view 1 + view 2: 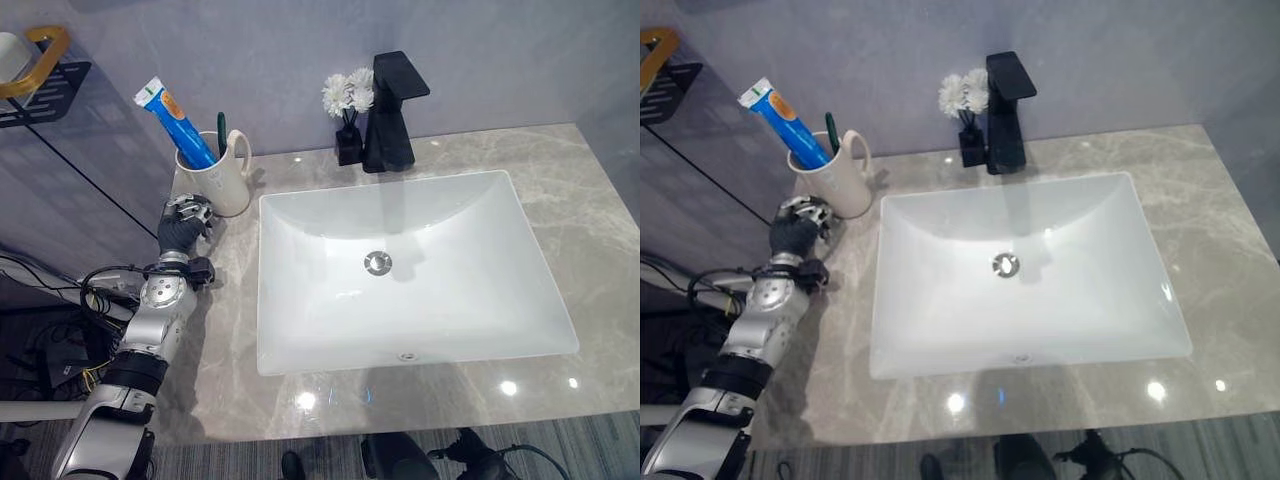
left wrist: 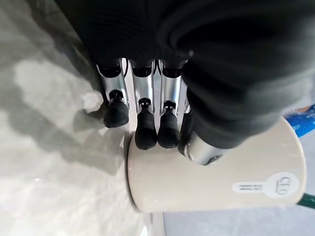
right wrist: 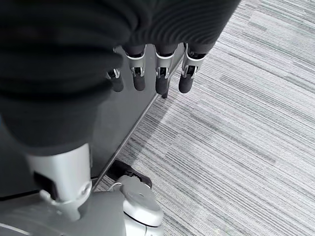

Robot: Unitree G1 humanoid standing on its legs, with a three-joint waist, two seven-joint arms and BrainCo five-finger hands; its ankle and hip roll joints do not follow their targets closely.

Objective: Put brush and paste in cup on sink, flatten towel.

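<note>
- The cup (image 1: pixel 218 172), a cream mug with a handle, stands upright on the grey marble tabletop (image 1: pixel 560 200), at the back left corner just beside the white sink (image 1: pixel 400 265).
- The paste (image 1: pixel 176 122), a blue tube, leans out of the cup toward the wall, its flat end uppermost; it rests there because the cup's rim props it.
- The brush (image 1: pixel 221 133) shows as a dark green handle rising from the cup beside the tube. Both are inside, so I judge that part of the task done.
- The left hand (image 1: pixel 184 226) sits low on the tabletop right against the cup's near side. In the left wrist view its fingers (image 2: pixel 146 132) are curled in, dark tips at the cup's base, wrapped round nothing; the hand is closed, placed as if steadying or just leaving the cup.
- The right hand (image 3: pixel 147 73) hangs down beside the robot over striped carpet (image 3: pixel 246 123), fingers loose and empty, idle.
- A black tap (image 1: pixel 392 110) and a small black vase with white flowers (image 1: pixel 348 100) stand behind the sink, well apart from the cup.
- A dark wire shelf (image 1: pixel 40 85) with a gold bracket is on the wall to the left.
- I cannot tell where the towel is, so flattening it remains to be done.
</note>
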